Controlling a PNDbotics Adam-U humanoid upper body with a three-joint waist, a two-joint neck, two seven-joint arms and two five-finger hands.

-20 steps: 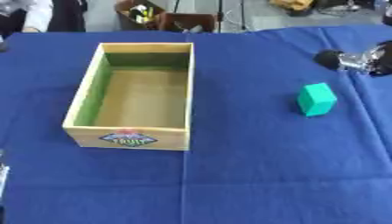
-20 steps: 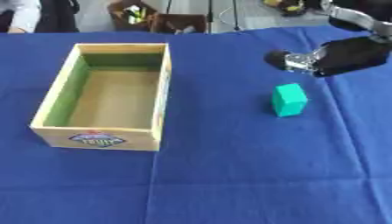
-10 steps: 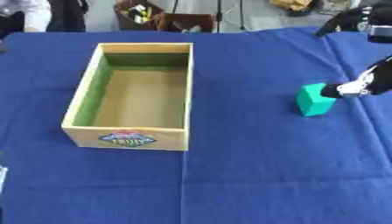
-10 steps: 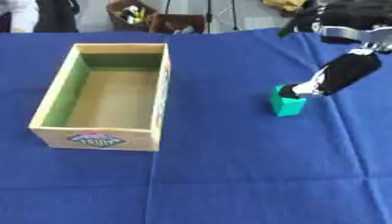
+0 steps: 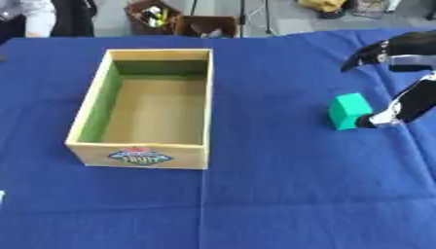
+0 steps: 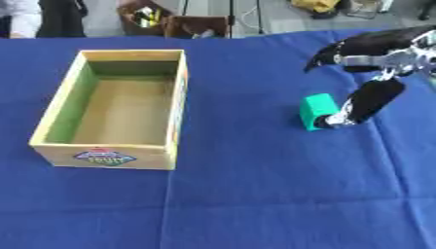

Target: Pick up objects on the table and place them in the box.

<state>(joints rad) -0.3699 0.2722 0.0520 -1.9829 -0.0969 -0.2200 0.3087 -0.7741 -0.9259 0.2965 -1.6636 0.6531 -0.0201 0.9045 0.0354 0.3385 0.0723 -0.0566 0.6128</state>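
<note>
Right eye view shows the green block [image 6: 318, 111] lying on the blue tablecloth [image 6: 255, 194] at about 3 o'clock from the wooden box [image 6: 111, 155], well apart from it. At the block's right side is the right hand [image 6: 368, 99], which comes in from the 2 o'clock corner; one dark finger slants down so that its tip meets the block's lower right edge, while another stretches out above the block toward 8 to 9 o'clock without touching it. The fingers look extended and spread rather than curled, so the hand is unclenched and holds nothing. The box sits left of centre, long side running toward 12 o'clock, with green inner walls, a bare tan floor and a fruit label [image 6: 104, 157] on its near end. Nothing lies inside it.
</note>
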